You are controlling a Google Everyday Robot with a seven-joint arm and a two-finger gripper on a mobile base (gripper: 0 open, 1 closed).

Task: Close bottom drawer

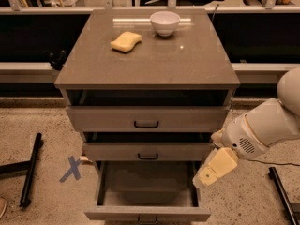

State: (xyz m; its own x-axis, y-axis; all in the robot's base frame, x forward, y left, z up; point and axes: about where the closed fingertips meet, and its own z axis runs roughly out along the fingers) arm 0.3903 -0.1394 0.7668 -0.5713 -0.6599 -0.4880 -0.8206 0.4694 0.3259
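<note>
We read no lettering or numbers; a blue X (pixel 72 168) marks the floor (pixel 37 121), the gripper (pixel 206 176) beside the bottom drawer (pixel 147 213)'s right side.

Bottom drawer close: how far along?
Done: nothing; the flat-fronted bottom drawer of the grey-brown cabinet stands pulled far out. In hand: the cream two-finger gripper hangs by the drawer's right side, contact unclear. Left: reach the front and push it flush.
</note>
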